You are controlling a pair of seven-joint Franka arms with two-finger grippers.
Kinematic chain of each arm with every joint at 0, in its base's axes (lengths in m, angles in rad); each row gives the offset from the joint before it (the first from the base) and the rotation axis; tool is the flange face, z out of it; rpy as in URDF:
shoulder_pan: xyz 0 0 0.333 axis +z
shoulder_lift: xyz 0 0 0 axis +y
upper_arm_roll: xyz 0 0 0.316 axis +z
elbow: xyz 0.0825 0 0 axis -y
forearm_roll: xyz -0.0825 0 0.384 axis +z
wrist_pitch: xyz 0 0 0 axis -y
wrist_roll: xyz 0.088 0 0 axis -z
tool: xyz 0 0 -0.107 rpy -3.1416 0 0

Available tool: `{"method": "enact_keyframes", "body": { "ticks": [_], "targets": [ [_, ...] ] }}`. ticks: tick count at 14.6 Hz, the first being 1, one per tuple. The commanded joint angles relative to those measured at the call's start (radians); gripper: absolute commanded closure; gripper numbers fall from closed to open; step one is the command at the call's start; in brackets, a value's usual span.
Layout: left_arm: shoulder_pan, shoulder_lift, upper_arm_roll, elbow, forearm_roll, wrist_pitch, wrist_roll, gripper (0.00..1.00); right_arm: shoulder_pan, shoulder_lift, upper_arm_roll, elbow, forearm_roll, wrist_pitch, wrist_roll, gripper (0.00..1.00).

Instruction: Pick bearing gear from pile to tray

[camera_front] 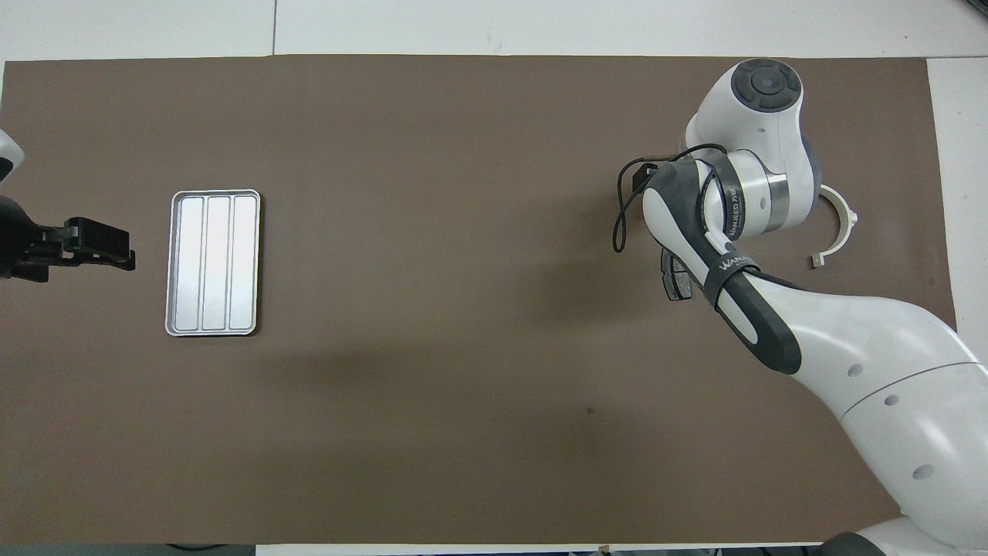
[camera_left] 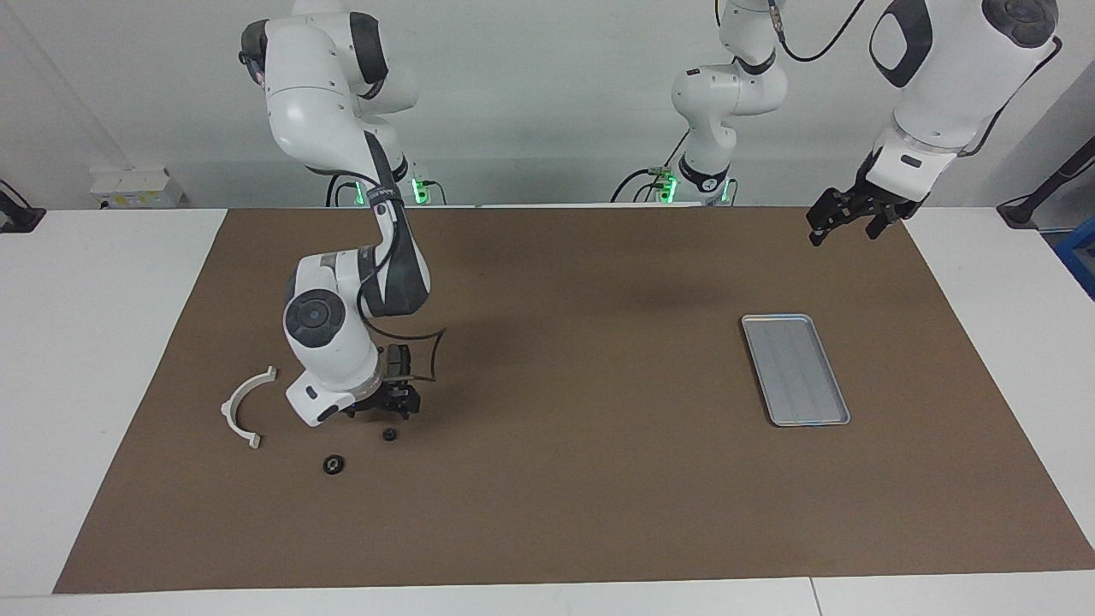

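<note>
Silver metal, the tray [camera_left: 796, 370] lies bare toward the left arm's end of the surface, so nothing is delivered yet. The right gripper [camera_left: 395, 409] hangs low over the pile, jaws wide and holding nothing, just above a small black gear [camera_left: 389, 435]; another [camera_left: 334, 464] lies beside it, near the white bracket [camera_left: 244, 406]. The left gripper [camera_left: 847, 218] waits, jaws apart.

From overhead, the tray [camera_front: 213, 262] is again bare, and the right arm hides the gears.
</note>
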Motion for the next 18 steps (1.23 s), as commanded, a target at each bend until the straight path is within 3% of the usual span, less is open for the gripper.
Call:
{"method": "enact_keyframes", "body": {
  "ticks": [1,7,13,15,18],
  "targets": [
    [0.004,-0.013,-0.003,-0.01,0.004,-0.01,0.006,0.0,-0.001,0.028,-0.001,0.024,-0.019,0.038,0.034,0.0],
    [0.004,-0.013,-0.003,-0.01,0.004,-0.01,0.006,0.0,-0.012,0.034,0.002,0.022,-0.025,0.078,0.053,0.02],
    [0.004,-0.013,-0.003,-0.01,0.004,-0.008,0.006,0.0,-0.019,0.031,0.002,0.012,0.014,0.074,0.104,0.33],
    [0.004,-0.013,-0.003,-0.01,0.004,-0.008,0.006,0.0,-0.018,0.031,0.003,0.006,0.016,0.071,0.116,0.55],
    [0.006,-0.013,-0.003,-0.01,0.004,-0.01,0.006,0.0,-0.015,0.031,0.003,0.003,0.016,0.063,0.128,0.58]
  ]
}}
